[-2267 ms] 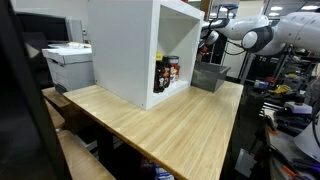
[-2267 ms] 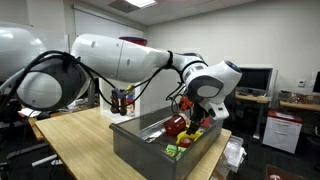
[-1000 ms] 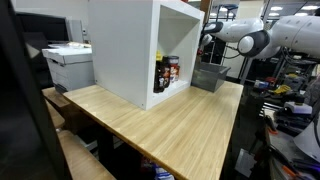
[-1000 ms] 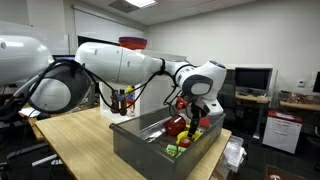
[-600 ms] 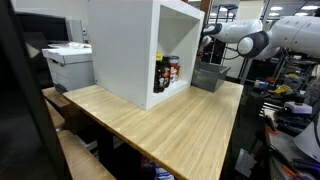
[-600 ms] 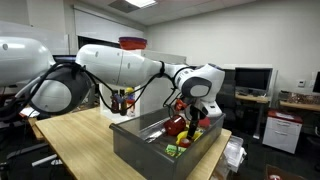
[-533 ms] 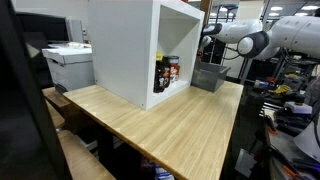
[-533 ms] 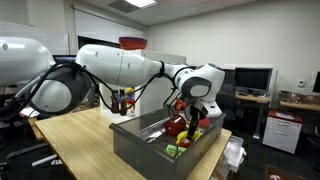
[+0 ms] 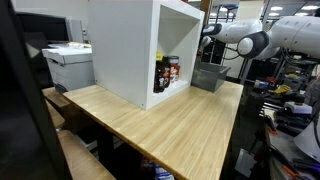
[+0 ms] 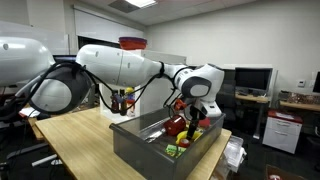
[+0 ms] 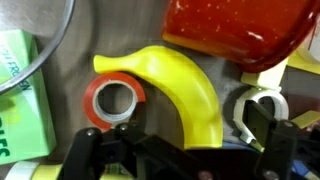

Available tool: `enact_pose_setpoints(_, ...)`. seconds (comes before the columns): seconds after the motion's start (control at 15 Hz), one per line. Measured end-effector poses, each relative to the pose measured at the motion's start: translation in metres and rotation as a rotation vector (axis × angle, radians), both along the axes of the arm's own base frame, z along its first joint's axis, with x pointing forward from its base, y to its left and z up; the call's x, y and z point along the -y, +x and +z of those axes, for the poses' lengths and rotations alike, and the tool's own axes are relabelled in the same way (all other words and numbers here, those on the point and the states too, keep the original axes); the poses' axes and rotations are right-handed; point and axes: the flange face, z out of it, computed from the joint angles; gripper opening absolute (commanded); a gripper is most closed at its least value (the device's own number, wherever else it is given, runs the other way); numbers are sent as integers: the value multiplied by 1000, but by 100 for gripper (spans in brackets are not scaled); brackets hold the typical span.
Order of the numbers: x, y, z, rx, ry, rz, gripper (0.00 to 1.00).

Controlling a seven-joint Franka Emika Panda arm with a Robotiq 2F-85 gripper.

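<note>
arm (image 10: 120, 62) shifted slightly | jaws wide over bin (image 10: 135, 150) | tape roll (image 11: 112, 102): wrist view and exterior view 2

You work under bright, even overhead light in both exterior views; a ceiling panel (image 10: 140, 3) glows and the white cabinet (image 9: 125, 50) nearly washes out. A dark post (image 9: 18, 100) looms blurred. Your wrist view is dimmer and soft, the banana (image 11: 185, 90) slightly fuzzy, with glare specks on the red bowl (image 11: 235, 30).
</note>
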Motion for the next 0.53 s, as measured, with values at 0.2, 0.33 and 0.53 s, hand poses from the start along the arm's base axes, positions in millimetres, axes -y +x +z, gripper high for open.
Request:
enact_pose_setpoints(0.2, 1, -4, -3, -38, -3, -11, 100)
enact_pose_setpoints(0.33, 1, -6, -6, -58, 1, -10, 100)
enact_pose_setpoints(0.53, 1, -8, -8, -72, 3, -7, 100)
